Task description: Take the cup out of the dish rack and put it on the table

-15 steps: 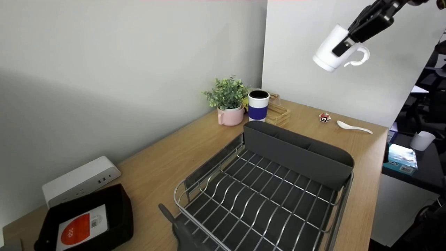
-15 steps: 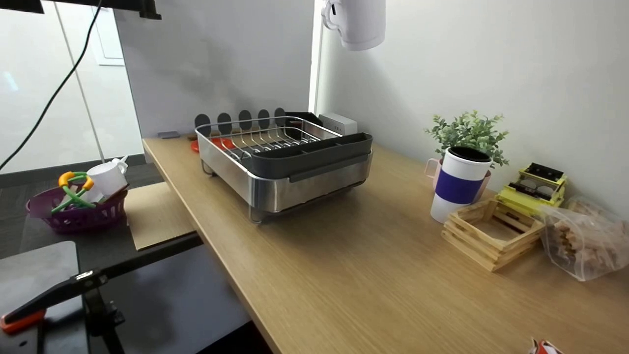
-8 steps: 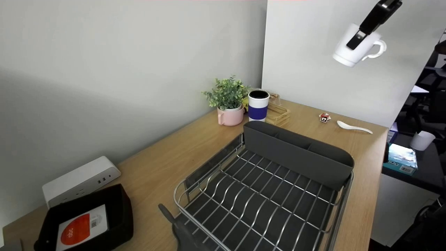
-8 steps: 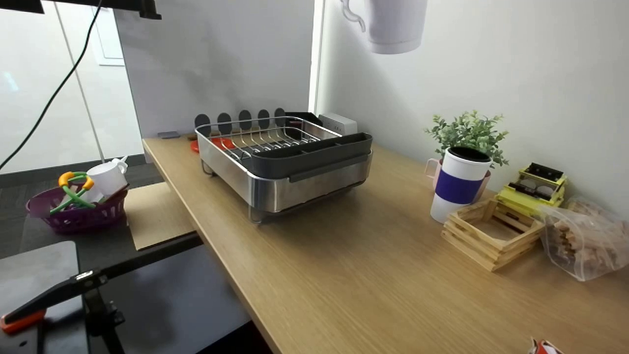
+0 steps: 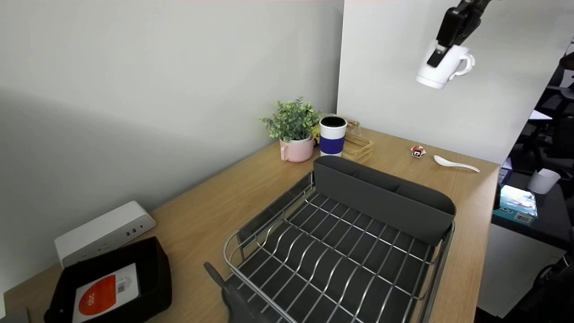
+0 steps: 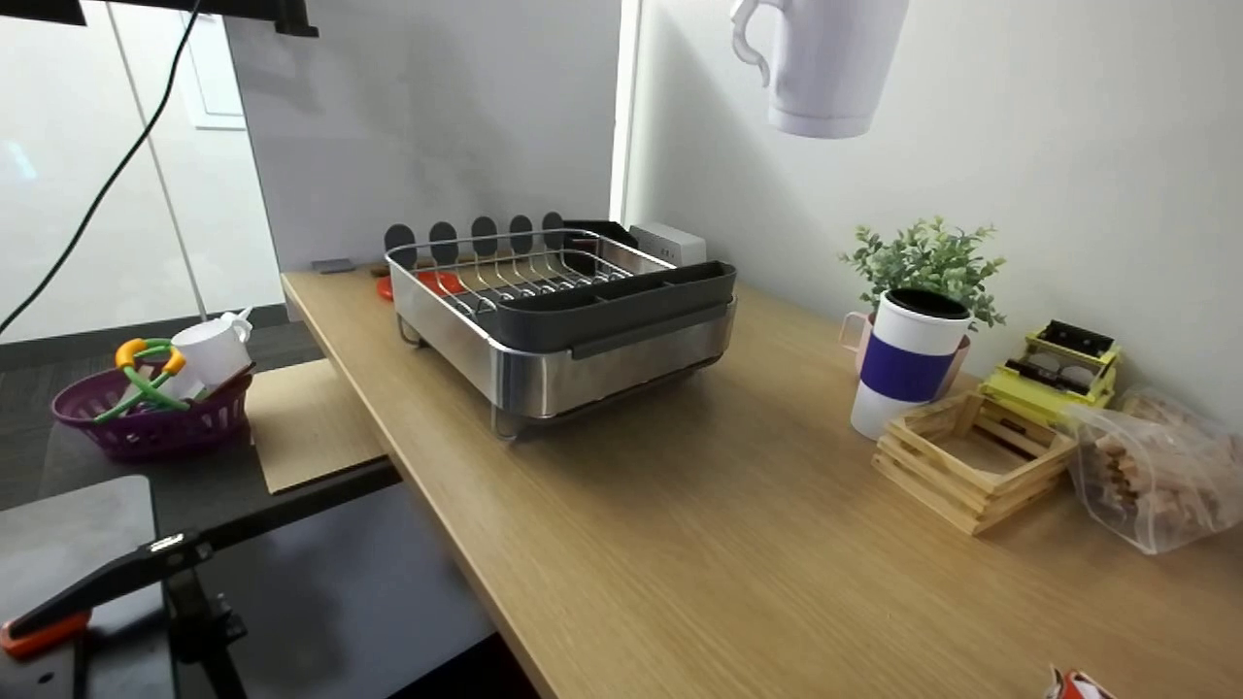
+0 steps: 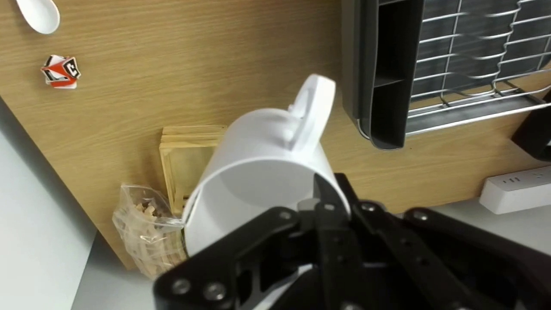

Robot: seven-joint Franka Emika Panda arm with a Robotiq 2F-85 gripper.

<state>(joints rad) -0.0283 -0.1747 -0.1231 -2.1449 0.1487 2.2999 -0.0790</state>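
pale grey walls (image 5: 179,80) back the wooden bench (image 6: 699,544), which carries the dish rack (image 6: 621,379), unmoved. in mid-air, higher than the dish rack and clear of it, the gripper (image 5: 438,56) grasps the tilted white cup (image 6: 835,68), now lower and farther from the dish rack than half a second ago.

High and close over the dish rack (image 5: 341,260) in an exterior view, tilted down, facing along the table (image 5: 228,202) to the spoon (image 5: 455,164) at the far end! Swing round: in an exterior view we look back from that end at a shallower angle, crate (image 6: 932,481) nearer, rack farther off, wall (image 6: 1097,146) on the right. In both exterior views: rack, plant (image 5: 293,120), white mug (image 5: 446,68). Wrist view, right in tight, peers down into that mug, sharing rack and crate with both!
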